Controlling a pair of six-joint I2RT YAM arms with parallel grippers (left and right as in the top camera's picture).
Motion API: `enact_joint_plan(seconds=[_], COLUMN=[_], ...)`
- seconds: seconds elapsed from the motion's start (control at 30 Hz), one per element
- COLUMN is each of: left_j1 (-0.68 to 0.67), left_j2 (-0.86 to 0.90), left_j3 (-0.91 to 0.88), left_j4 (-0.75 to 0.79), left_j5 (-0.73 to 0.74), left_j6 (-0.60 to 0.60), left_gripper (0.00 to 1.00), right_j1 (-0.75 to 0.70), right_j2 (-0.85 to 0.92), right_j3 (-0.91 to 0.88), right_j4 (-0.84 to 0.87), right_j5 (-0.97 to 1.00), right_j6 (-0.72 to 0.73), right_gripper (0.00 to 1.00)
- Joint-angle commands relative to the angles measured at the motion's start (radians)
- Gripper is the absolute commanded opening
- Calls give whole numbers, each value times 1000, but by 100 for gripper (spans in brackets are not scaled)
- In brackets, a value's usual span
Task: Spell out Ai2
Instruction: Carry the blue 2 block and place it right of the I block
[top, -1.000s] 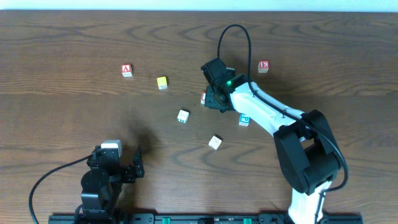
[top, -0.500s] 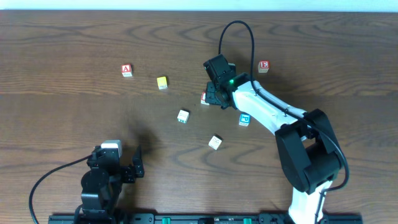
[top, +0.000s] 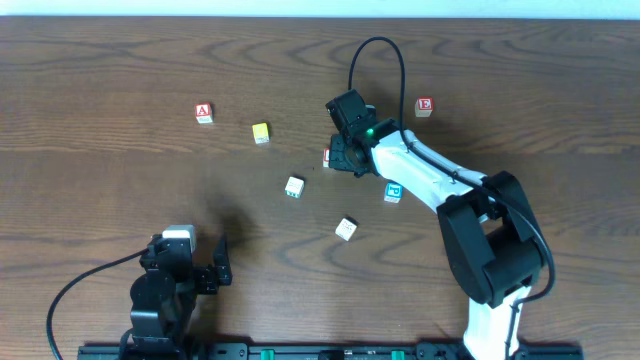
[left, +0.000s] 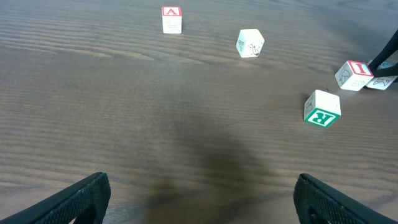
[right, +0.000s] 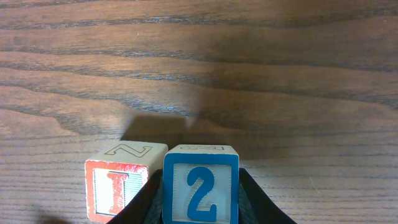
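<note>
The right gripper (right: 200, 208) was closed on the 2 block (right: 200, 186), a dark finger (right: 146, 205) against each side face and the blue numeral upright in the wrist view. I held it that way because the block sat directly right of the I block (right: 121, 183), their side faces touching or a hair apart. That is the order the word needs. Letting go crooked would, I judged, nudge the I block out of line.

From overhead the pair lay under the right gripper (top: 345, 152), with the I block (top: 327, 156) peeking out at its left. The A block (top: 203, 113) lay well left of the I block and somewhat farther from the robot, so the word lacked its first letter.

The left gripper (left: 199, 205) sat wide open and empty, parked much nearer the robot than the I block, presumably out of the way. It was the arm closer to the A block (left: 171, 18), which I reckoned belonged just left of the I block.
</note>
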Motion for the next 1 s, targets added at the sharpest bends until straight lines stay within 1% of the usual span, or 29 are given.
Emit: enact_joint_plan(seconds=[0.0, 0.1, 0.23, 0.37, 0.63, 0.7, 0.83, 0.97], left_j1=[4, 4, 4, 4, 4, 4, 4, 4], left_j2=[-6, -6, -6, -6, -6, -6, -6, -6], left_j3=[-10, -10, -10, -10, -10, -10, -10, -10], left_j4=[4, 4, 4, 4, 4, 4, 4, 4], left_j5=[-7, -7, -7, -7, -7, -7, -7, -7], left_j6=[10, 10, 10, 10, 10, 10, 10, 10], left_gripper=[95, 96, 96, 95, 95, 95, 96, 95], right_j1=[-4, -3, -3, -3, -4, -4, -7, -21], right_j2=[11, 11, 11, 11, 11, 11, 11, 10], right_j3=[-1, -1, -1, -1, -1, -1, -1, 4], right_j4=[3, 1, -5, -22, -20, -8, 37, 77], right_j5=[0, -1, -1, -1, 5, 35, 49, 49], right_j6=[-20, -27, -26, -26, -26, -26, -26, -26], right_gripper=[17, 30, 32, 39, 34, 36, 43, 45])
